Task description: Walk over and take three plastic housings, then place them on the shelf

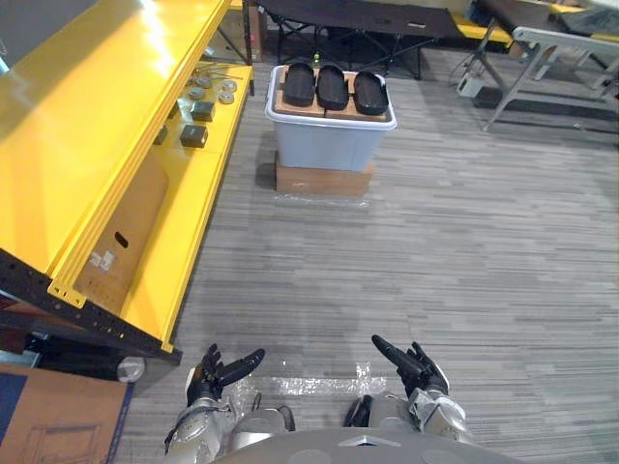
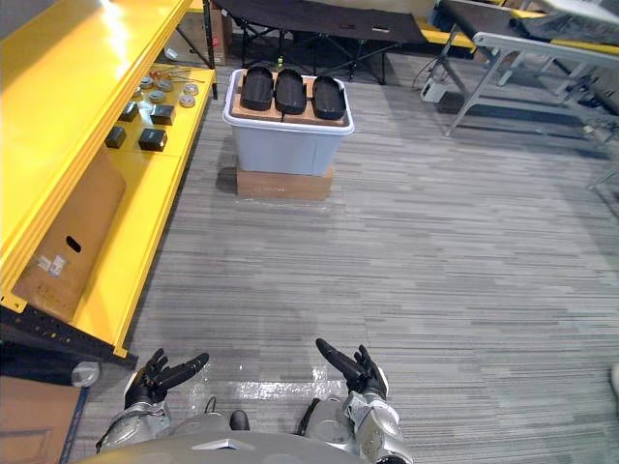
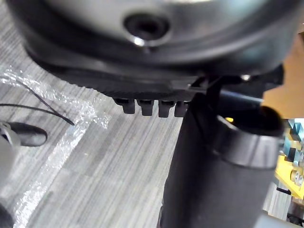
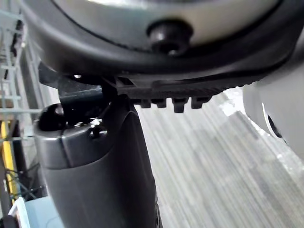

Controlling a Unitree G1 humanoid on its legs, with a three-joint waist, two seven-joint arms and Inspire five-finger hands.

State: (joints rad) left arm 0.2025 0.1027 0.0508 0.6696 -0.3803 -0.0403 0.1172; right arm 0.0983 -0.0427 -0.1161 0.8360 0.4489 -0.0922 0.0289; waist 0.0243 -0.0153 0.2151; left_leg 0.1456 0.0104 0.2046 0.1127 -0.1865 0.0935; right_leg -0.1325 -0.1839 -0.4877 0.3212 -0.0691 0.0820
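In the left eye view, three black plastic housings (image 1: pixel 332 87) lie side by side on a wooden board (image 1: pixel 290 104) on top of a grey bin (image 1: pixel 324 140), far ahead across the grey floor (image 1: pixel 435 242). The bin stands on a low brown base (image 1: pixel 324 180). Along the left runs a yellow shelf (image 1: pixel 87 135). Its lower level carries small dark blocks (image 1: pixel 193 135) and round metal pieces (image 1: pixel 227 92) at the far end, and a cardboard box (image 1: pixel 126 242) nearer. At the near edge, the left hand (image 1: pixel 208 375) and the right hand (image 1: pixel 416 369) both hang low over the floor with fingers stretched out, holding nothing, well apart from the housings. A shiny tape patch (image 1: pixel 309 385) lies on the floor between them. The right eye view shows the same layout, with the housings untouched on the bin. In the left wrist view, the hand's dark thumb (image 3: pixel 213 166) stands free over the floor and the tape patch. The right wrist view shows its own thumb (image 4: pixel 99 171) above bare floor, gripping nothing.
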